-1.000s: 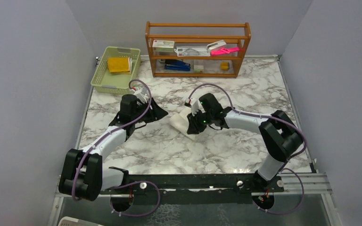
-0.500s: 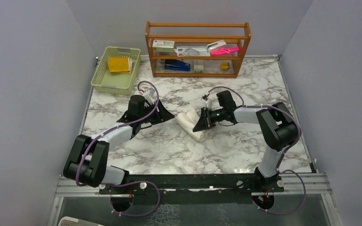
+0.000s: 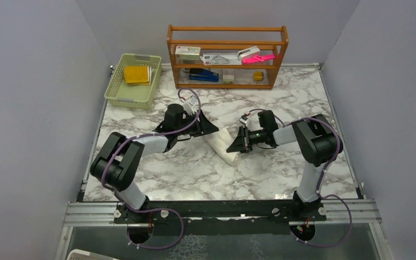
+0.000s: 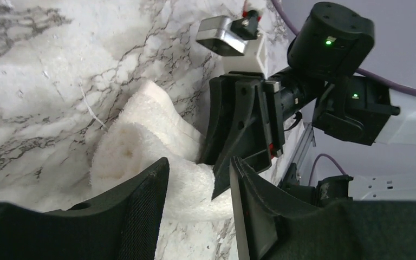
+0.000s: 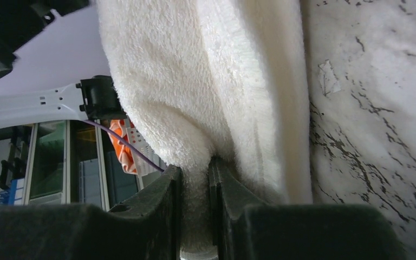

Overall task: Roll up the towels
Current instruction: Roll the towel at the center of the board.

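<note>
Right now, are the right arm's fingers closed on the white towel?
Yes, the right wrist view shows the right fingers pinching a fold of the white towel.

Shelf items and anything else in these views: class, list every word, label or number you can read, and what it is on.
None can be read.
Boxes on the wooden shelf: print too small and blurred.
White towel, green basket, marble table: no text shows.
</note>
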### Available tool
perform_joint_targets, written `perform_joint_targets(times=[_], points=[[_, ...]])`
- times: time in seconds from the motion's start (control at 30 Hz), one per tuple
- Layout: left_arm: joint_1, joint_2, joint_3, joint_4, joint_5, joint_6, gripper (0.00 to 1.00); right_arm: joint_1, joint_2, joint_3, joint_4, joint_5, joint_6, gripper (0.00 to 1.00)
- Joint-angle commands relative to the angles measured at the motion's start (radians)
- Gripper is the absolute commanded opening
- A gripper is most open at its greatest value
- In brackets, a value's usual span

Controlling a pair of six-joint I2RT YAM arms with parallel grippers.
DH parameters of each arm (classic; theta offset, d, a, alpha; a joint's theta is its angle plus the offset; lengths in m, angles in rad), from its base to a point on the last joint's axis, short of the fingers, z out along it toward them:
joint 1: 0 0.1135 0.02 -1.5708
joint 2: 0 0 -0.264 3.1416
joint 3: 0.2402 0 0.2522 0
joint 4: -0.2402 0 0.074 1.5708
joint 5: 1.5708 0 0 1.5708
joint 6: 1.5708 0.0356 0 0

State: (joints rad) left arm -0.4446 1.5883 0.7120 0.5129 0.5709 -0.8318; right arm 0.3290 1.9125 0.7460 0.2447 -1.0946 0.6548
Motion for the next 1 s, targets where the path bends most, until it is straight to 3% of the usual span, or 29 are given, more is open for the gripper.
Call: perform_joint_targets(times=[0.0, 0.3, 0.57, 0.8, 0.87, 0.9, 0.93, 0.97], points=[[-0.021, 0.13, 0.006, 0.196, 0.093, -0.105, 0.47, -0.012, 0.014, 0.001, -0.04, 0.038, -0.025, 0.01], [-0.048, 0.323, 0.056, 0.388, 0.105, -0.184, 0.43, -0.012, 0.001, 0.018, -0.174, 0.14, -0.13, 0.02], [-0.078, 0.388, 0.05, 0.341, 0.031, -0.105, 0.39, -0.01, -0.16, 0.078, -0.362, 0.429, -0.265, 0.36], [-0.118, 0.377, 0.027, 0.245, -0.061, -0.017, 0.38, 0.057, -0.368, 0.087, -0.381, 0.708, -0.376, 0.45], [-0.128, 0.374, 0.03, 0.212, -0.087, 0.009, 0.38, 0.104, -0.45, 0.058, -0.343, 0.808, -0.399, 0.6], [-0.134, 0.374, 0.035, 0.196, -0.098, 0.021, 0.38, 0.131, -0.496, 0.035, -0.312, 0.856, -0.415, 0.88], [-0.138, 0.375, 0.041, 0.178, -0.112, 0.032, 0.38, 0.16, -0.535, 0.013, -0.282, 0.891, -0.443, 0.95], [-0.143, 0.376, 0.047, 0.163, -0.12, 0.042, 0.38, 0.193, -0.572, -0.009, -0.253, 0.909, -0.49, 0.96]])
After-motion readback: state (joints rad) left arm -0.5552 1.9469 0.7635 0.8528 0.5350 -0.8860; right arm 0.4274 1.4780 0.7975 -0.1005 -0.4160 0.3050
